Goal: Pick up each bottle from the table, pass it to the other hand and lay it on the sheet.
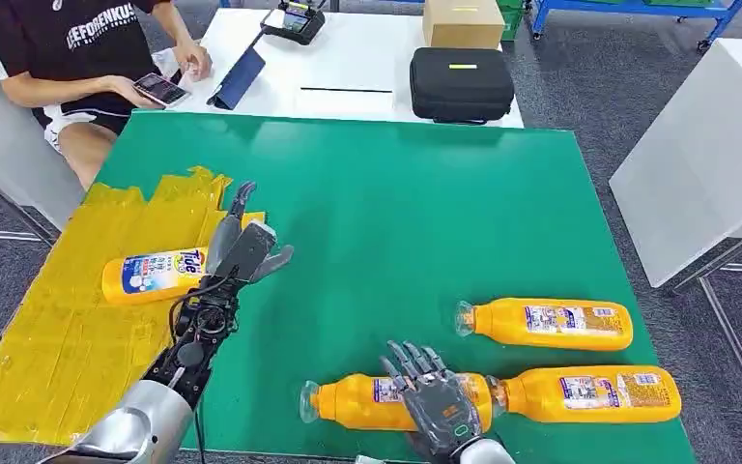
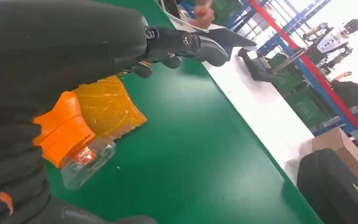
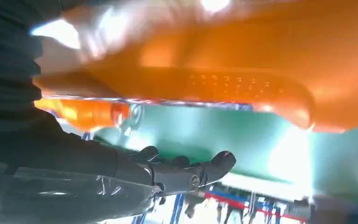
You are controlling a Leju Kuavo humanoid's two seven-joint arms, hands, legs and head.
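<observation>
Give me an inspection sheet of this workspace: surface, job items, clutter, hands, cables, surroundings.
Surface: green table, yellow sheet at its left.
Job's things: one bottle on the sheet; three bottles on the green: near bottle, right bottle, far bottle.
Clutter: nothing seen on the green.
Hands: left hand open beside the sheet bottle; right hand open over the near bottle.
Cables: black ones along the left forearm.
Surroundings: seated person with phone, black case, cardboard box.

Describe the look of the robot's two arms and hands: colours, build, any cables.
The left arm has a shiny silver shell, then an exposed black forearm with loose black cables. The left hand has a grey cover and dark fingers. The right hand is dark grey with segmented black fingers and a small green mark near the wrist.
</observation>
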